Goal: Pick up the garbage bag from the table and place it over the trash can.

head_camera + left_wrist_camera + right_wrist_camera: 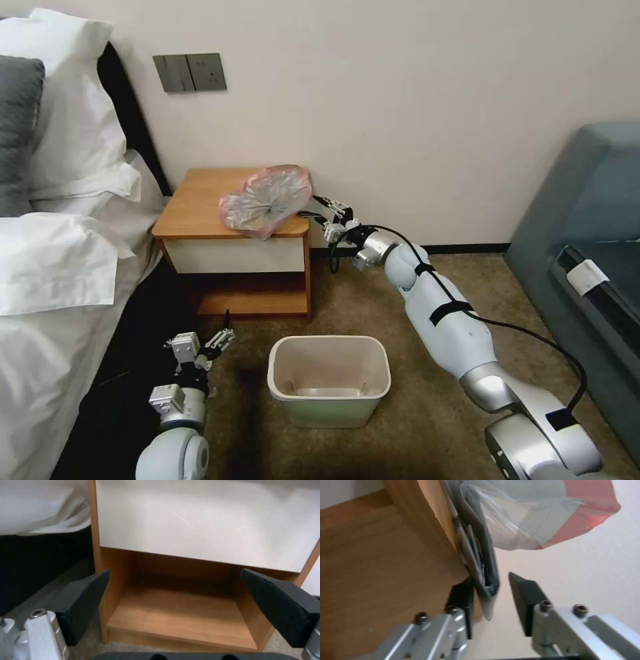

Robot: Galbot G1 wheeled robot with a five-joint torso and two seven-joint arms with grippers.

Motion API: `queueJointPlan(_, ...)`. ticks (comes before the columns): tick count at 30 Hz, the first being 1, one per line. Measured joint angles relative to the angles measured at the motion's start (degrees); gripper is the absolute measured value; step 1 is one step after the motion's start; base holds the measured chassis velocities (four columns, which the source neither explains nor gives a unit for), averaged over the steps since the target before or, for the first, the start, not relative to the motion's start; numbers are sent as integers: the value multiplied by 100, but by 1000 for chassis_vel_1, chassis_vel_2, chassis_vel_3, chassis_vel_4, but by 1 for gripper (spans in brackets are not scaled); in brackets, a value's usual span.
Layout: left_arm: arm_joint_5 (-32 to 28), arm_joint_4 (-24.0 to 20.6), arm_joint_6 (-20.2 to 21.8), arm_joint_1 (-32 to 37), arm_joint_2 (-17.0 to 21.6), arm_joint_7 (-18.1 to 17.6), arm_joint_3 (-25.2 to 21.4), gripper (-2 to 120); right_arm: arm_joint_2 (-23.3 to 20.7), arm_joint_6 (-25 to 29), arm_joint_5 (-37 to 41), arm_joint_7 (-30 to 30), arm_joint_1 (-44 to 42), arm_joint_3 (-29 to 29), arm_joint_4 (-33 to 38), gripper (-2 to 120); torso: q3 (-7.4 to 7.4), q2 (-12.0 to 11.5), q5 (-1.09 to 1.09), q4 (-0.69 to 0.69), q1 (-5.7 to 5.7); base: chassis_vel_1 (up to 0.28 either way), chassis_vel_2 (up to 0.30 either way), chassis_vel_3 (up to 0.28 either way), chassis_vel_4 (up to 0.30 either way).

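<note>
Nearest us, the left gripper (212, 347) waits low over the carpet beside the bed, jaws wide apart and holding nothing, facing the table's open lower shelf (181, 620). Just to the right of it the trash can (329, 380) stands bare on the carpet in front of the table, with no liner on its rolled rim. Farther off, the table (200, 207) carries the garbage bag (267, 199) at the right front corner of its top, crumpled, with its pinkish rim bulging up and a grey fold spilling over the right edge. There our right gripper (490, 597) reaches in from the side with its jaws apart, the 2 pads straddling that hanging fold (485, 580) but not yet pinching it. We judge the step to be the grasp: we should close only once the fold sits well between the pads, so that we catch several layers rather than 1 thin skin that could slip. We should keep the near finger (461, 600) off the table's side panel, which looks very close, then lift up and away so the film does not drag on the edge.
</note>
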Motion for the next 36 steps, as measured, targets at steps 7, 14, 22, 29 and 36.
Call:
queueJointPlan(7,-1,-26,6,18,18,-20,5,98,11,-21,-9,4,-32,4,9,1,0,0,0,0,0,0,0,0,0)
queueJointPlan(14,-6,-54,22,14,33,-35,7,98,-20,-55,31,4,-105,16,157,0,0,0,0,0,0,0,0,0,0)
queueJointPlan(22,-9,-6,22,14,17,-53,-8,97,-150,-276,288,13,-319,-29,695,0,0,0,1,0,0,0,0,0,0)
queueJointPlan(29,-57,22,22,-6,-13,-87,-37,97,-343,-526,476,40,-666,-76,1306,0,0,0,0,-1,0,0,0,0,0)
queueJointPlan(36,-90,-32,27,-15,-2,-94,-65,98,-456,-984,719,28,-1179,-183,2029,0,0,0,0,0,0,0,0,0,0)
